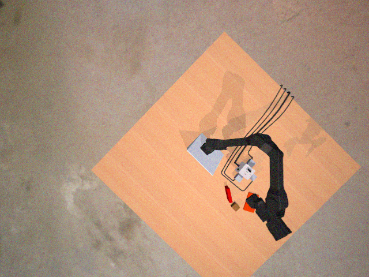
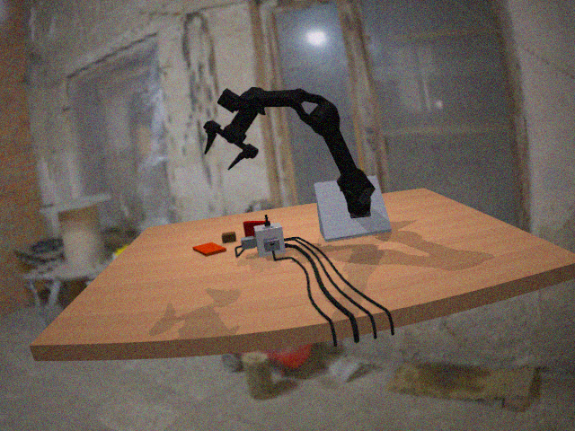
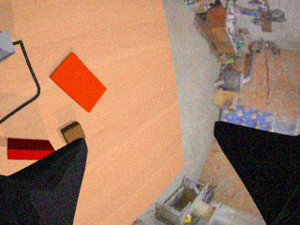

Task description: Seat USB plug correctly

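The white power cube [image 1: 244, 174] [image 2: 278, 235] stands on the table [image 1: 149, 149] [image 2: 139, 287]. A small dark USB plug [image 1: 249, 170] [image 2: 267, 222] stands upright in its top; how deep it sits and which way round it is are too small to tell. Grey blocks with black cables are at the cube's sides. My gripper [image 2: 216, 161] [image 3: 152, 137] is wide open and empty, high above the table, with its fingers pointing down at a slant. It is off to the side of the cube, over the region of the orange slab. The USB plug is outside the wrist view.
An orange slab [image 1: 247, 206] [image 2: 209, 249] [image 3: 79, 82], a small brown block [image 1: 234, 206] [image 2: 228, 237] [image 3: 72, 132] and a red block [image 1: 228, 194] [image 2: 251, 227] [image 3: 28, 154] lie near the cube. Several black cables run from it over the table edge. The arm stands on a grey plate [image 1: 208, 164] [image 2: 331, 217].
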`<act>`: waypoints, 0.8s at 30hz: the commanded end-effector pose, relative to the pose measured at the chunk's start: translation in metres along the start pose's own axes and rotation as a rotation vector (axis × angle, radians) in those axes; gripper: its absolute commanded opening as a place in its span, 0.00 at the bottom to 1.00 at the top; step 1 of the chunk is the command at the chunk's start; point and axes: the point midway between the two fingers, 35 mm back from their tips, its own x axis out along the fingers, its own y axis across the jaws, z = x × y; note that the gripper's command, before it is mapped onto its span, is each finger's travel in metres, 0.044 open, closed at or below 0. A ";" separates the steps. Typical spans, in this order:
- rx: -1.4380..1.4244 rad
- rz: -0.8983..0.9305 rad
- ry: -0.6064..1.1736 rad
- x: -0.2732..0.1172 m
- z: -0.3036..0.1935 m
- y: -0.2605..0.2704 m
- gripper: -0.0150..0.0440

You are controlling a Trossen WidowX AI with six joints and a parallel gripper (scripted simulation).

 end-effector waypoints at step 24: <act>-0.237 0.710 -0.108 0.015 0.110 0.184 1.00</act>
